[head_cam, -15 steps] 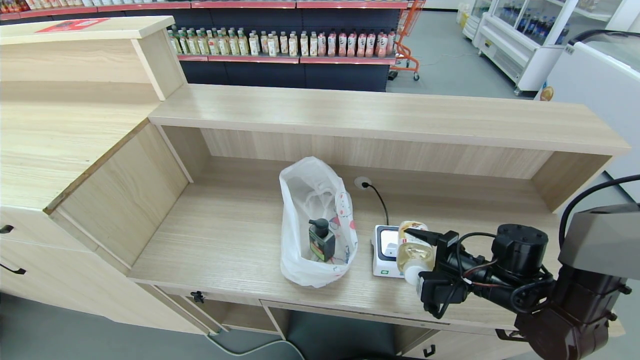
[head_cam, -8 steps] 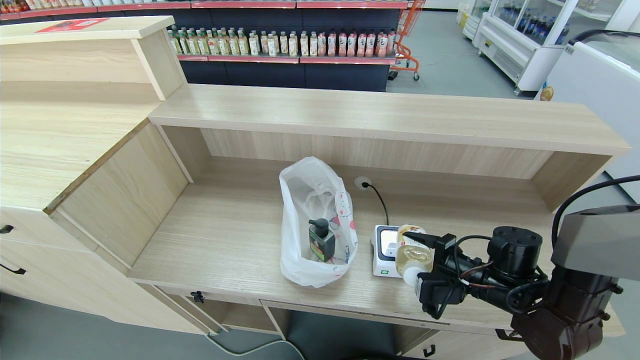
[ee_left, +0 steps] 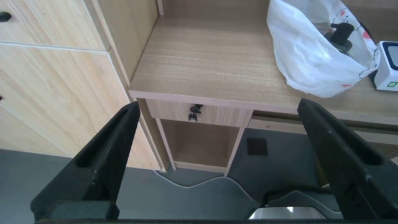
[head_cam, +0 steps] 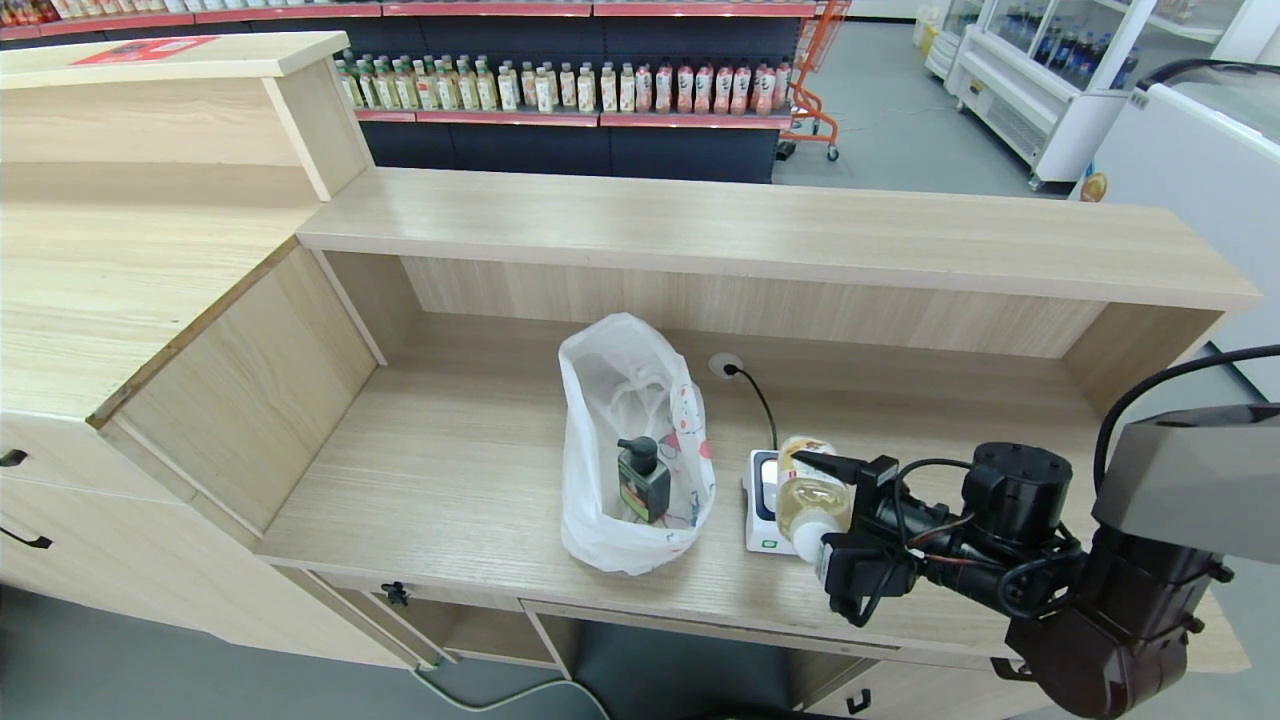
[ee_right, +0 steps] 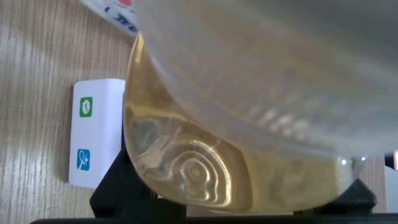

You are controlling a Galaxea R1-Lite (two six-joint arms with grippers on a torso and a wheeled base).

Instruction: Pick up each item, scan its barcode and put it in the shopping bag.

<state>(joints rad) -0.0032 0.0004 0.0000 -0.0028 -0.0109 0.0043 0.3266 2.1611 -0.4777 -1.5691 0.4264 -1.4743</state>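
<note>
Head camera high above the counter (head_cam: 450, 470); left wrist low at its front edge; right wrist close over the shared scanner (head_cam: 765, 500).

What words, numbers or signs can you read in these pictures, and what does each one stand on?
No text reads clearly.
Red sign on the raised counter: too small.
Shelf bottles: labels too small.
Pump bottle in the shopping bag: label blurred.
Drink bottle in the right gripper: print cut off and blurred.
Scanner: two small icons, no words.
</note>
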